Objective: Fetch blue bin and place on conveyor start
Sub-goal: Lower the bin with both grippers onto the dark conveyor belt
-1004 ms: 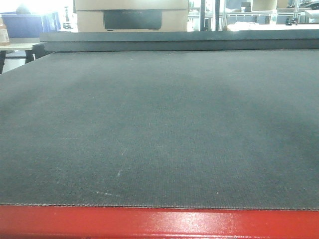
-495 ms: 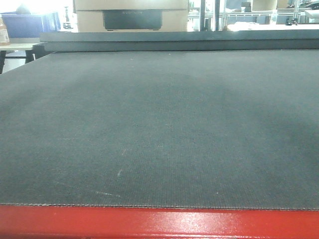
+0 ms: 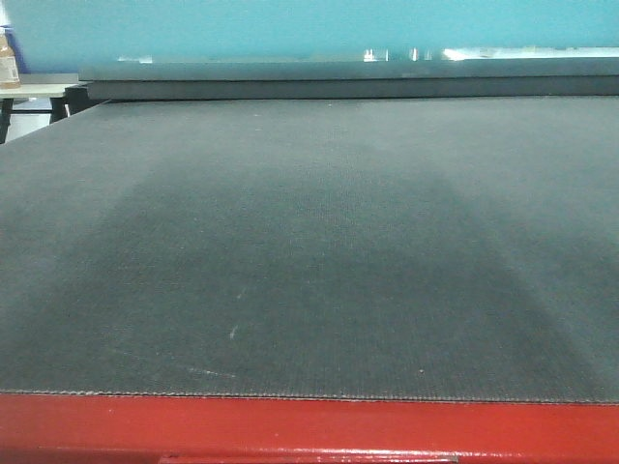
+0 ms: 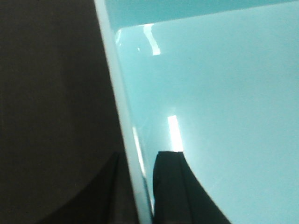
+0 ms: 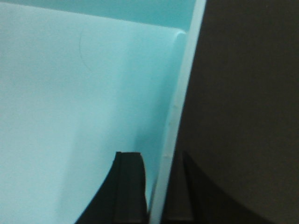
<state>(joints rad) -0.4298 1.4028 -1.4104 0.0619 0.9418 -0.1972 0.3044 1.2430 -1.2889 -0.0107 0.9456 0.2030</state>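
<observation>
The blue bin [image 3: 309, 29] fills the top of the front view as a turquoise band, held above the conveyor start [image 3: 309, 242], a dark grey belt with a red front edge [image 3: 309, 425]. In the left wrist view my left gripper [image 4: 140, 186] is shut on the bin's left wall [image 4: 126, 116], one finger inside the tub, one outside. In the right wrist view my right gripper [image 5: 156, 186] is shut on the bin's right wall [image 5: 182, 93] the same way. The bin's smooth inside [image 4: 224, 102] shows in both wrist views [image 5: 70, 93]. The dark belt lies below the bin on its outer sides.
A raised dark ledge [image 3: 348, 82] runs across the far end of the belt. A pale table edge [image 3: 39, 85] with a brown object [image 3: 8, 63] shows at the far left.
The turquoise bin has come down into the top of the front view, covering the cardboard box, shelves and blue crates seen before. A broad shadow now lies on the belt.
</observation>
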